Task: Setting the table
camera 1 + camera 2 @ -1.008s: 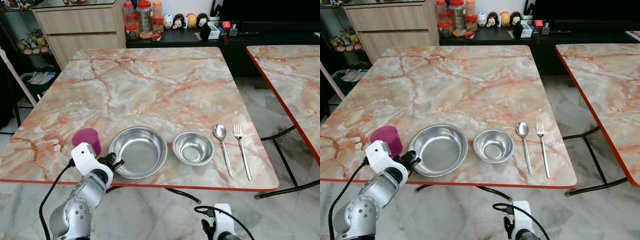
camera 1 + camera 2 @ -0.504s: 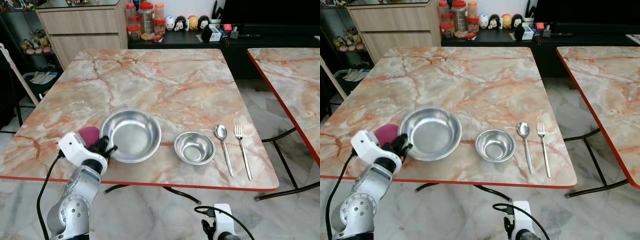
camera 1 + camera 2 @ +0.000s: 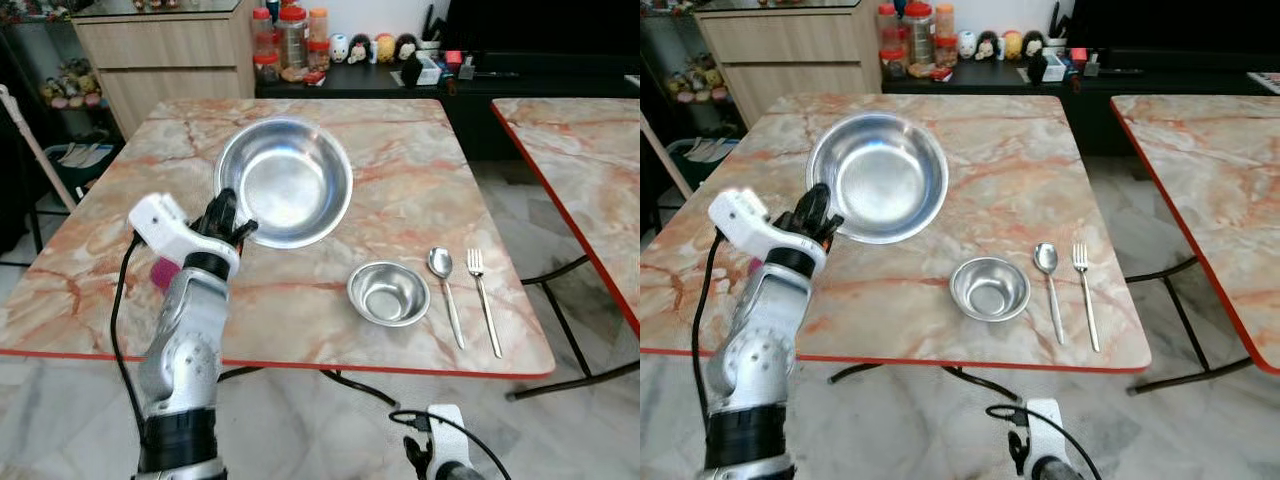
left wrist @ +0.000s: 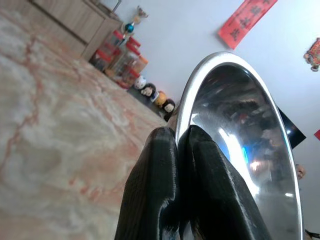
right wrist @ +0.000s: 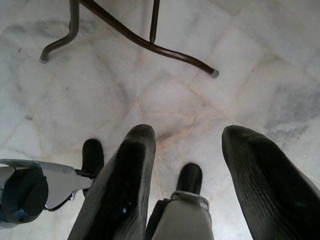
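My left gripper (image 3: 228, 222) is shut on the rim of the large steel bowl (image 3: 285, 195) and holds it raised and tilted above the marble table (image 3: 400, 180). In the left wrist view the fingers (image 4: 200, 195) pinch the rim of the large steel bowl (image 4: 240, 145). A small steel bowl (image 3: 388, 293) rests near the table's front edge, with a spoon (image 3: 444, 290) and a fork (image 3: 483, 295) to its right. A pink cup (image 3: 163, 272) peeks out behind my left arm. My right gripper (image 5: 187, 170) hangs open below the table, over the floor.
A second marble table (image 3: 590, 170) stands to the right across a gap. At the back are a wooden cabinet (image 3: 160, 55) and a dark counter (image 3: 360, 70) with jars and figurines. The table's metal legs (image 5: 145, 40) cross the tiled floor.
My left gripper has lifted the large steel bowl off the table's front edge, up and toward the far side, tilting it. The cup is now hidden mostly behind the arm.
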You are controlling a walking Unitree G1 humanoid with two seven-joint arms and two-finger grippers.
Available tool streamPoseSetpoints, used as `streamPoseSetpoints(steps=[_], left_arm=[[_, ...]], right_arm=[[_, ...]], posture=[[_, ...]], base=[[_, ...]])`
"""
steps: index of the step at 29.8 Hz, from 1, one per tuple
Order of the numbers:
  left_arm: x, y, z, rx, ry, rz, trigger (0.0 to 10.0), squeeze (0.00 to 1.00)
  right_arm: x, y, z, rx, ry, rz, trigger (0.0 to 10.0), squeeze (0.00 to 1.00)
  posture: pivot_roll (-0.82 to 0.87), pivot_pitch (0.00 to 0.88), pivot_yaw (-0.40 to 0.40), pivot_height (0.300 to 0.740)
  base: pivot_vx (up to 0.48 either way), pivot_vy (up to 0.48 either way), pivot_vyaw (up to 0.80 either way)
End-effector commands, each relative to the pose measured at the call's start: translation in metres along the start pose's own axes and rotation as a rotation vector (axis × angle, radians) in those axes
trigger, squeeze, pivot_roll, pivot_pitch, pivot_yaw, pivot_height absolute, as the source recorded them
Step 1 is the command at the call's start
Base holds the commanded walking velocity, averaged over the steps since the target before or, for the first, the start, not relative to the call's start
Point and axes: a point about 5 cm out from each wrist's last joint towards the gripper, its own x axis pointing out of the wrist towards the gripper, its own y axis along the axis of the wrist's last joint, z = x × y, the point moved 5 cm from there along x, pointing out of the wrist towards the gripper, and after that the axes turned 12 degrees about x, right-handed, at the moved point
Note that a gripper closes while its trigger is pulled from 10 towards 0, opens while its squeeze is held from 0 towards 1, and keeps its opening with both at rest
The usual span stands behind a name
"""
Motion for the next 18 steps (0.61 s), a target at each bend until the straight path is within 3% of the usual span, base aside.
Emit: streamPoseSetpoints(steps=[1,5,18], left_arm=[[0.007,0.008,0.005,0.032,-0.009,0.035,10.0,0.0],[0.017,0.014,0.021,0.07,-0.057,0.062,10.0,0.0],[0.016,0.005,0.017,0.077,-0.034,0.073,10.0,0.0]], right_arm=[[0.0,0.0,0.0,0.015,-0.002,0.006,10.0,0.0],[-0.001,-0.001,0.004,0.029,-0.022,0.003,10.0,0.0],[-0.004,-0.011,0.013,0.025,-0.038,-0.019,10.0,0.0]], posture=[[0.09,0.03,0.024,0.74],[0.07,0.033,0.034,0.74],[0.06,0.035,0.029,0.74]], base=[[0.0,-0.386,0.0],[0.0,-0.467,0.0],[0.0,-0.48,0.0]])
